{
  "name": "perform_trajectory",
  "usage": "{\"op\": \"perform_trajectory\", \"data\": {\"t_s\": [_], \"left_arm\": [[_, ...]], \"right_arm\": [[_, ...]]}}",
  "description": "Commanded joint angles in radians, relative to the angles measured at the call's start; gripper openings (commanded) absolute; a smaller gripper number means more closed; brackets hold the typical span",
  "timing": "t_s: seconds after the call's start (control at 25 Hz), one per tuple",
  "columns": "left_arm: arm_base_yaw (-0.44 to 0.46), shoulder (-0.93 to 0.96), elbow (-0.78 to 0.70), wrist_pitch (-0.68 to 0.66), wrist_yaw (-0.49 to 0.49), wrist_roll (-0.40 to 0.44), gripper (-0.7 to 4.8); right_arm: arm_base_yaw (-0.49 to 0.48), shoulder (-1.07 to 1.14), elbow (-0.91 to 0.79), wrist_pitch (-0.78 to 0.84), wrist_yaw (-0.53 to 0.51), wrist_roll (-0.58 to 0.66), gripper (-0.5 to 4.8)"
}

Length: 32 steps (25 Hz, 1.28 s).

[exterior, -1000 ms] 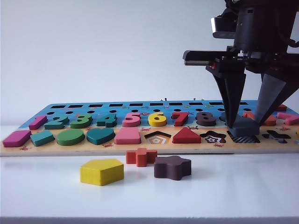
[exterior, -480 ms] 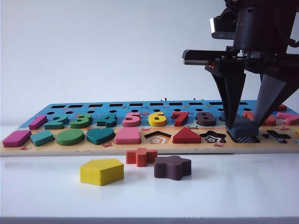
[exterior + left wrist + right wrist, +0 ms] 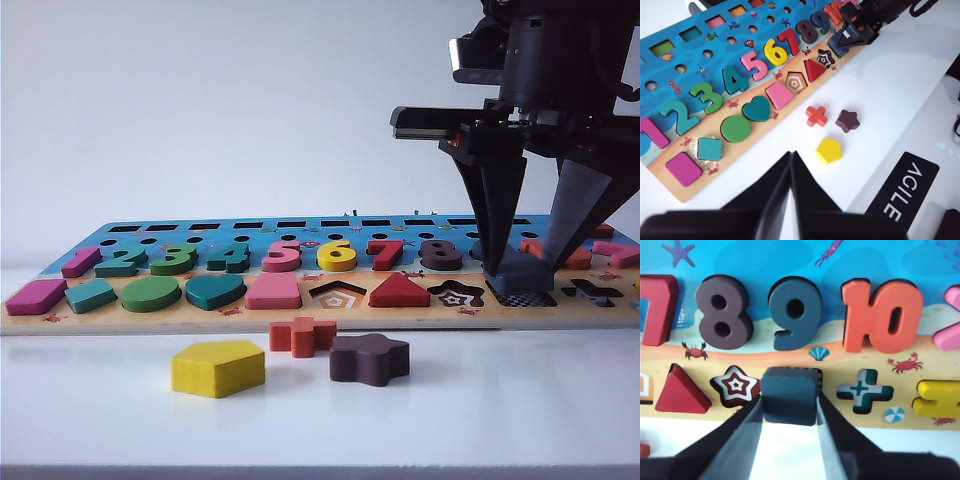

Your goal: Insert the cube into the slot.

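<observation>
The cube (image 3: 790,396), a flat navy block with rounded corners, is pinched at two opposite sides by my right gripper (image 3: 789,404). It sits tilted over the slot (image 3: 532,298), whose checkerboard floor shows under its right side; in the right wrist view only a thin checkered strip of the slot (image 3: 791,369) shows along the cube's far edge. In the exterior view the right gripper (image 3: 524,268) points down at the board's right end with the cube (image 3: 518,273) between its fingers. My left gripper (image 3: 791,156) is shut and empty, above the white table near the board's front edge.
The puzzle board (image 3: 100,318) carries numbers and shapes. The star cutout (image 3: 735,385) and cross cutout (image 3: 864,390) flank the slot. A yellow pentagon (image 3: 217,367), red cross (image 3: 302,336) and maroon flower block (image 3: 369,359) lie loose on the table in front.
</observation>
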Motion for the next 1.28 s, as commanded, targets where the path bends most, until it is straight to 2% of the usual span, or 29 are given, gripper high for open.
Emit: {"op": "perform_trajectory", "data": {"t_s": [0.04,0.68,1.28], "left_arm": [[0.002,0.001,0.004,0.021,0.008,0.001,0.07],[0.002,0.001,0.004,0.021,0.008,0.001,0.07],[0.002,0.001,0.004,0.021,0.008,0.001,0.07]], "right_arm": [[0.001,-0.001,0.001,0.003,0.001,-0.001,0.35],[-0.003,-0.001,0.001,-0.004,-0.001,0.0,0.25],[-0.03,0.018,0.001,0.01,-0.051,-0.002,0.25]]}}
